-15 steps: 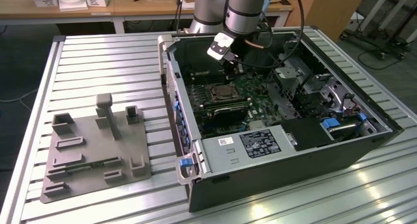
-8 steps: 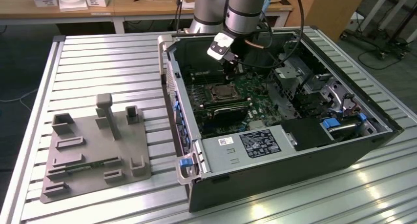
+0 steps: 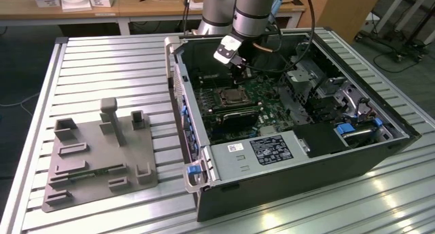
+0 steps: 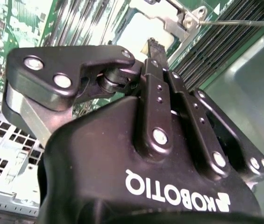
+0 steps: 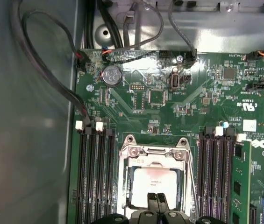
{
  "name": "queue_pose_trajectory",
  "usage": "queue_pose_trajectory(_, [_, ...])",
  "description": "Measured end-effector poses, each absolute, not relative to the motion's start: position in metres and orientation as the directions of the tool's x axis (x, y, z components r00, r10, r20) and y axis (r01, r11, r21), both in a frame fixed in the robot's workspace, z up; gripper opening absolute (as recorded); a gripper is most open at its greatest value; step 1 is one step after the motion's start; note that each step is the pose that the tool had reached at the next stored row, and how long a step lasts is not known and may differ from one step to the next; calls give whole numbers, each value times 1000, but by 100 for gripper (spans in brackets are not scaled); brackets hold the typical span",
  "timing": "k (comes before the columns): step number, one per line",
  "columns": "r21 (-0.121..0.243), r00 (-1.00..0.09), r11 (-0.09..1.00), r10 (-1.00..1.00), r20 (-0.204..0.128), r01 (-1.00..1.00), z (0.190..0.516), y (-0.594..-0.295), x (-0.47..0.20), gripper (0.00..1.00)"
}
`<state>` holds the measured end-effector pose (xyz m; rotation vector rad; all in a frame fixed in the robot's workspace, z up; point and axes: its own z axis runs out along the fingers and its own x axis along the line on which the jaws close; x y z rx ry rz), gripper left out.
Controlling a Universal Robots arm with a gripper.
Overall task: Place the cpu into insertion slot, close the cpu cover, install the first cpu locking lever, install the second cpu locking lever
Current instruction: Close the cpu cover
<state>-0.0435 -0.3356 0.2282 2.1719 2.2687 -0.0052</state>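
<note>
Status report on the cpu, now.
Gripper: fingers shut, empty, low at the cpu cover. Cpu seated, cover down over it. Nothing in the way there.

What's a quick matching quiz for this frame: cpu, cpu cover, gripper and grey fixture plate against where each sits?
Things:
1. cpu
2. cpu cover
3. gripper
4. grey fixture plate

Places:
A. on the slatted table, to the exterior view's left of the PC case
B. lying flat on the motherboard, framing the chip
C. pale top showing through the metal frame's open centre
D. over the chip's edge, inside the case

Pairs: 1-C, 2-B, 3-D, 4-A
</note>
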Motion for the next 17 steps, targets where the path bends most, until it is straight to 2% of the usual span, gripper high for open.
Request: queue_pose_trajectory(17, [-2, -49, 49, 999, -3, 999, 208, -336, -70, 10])
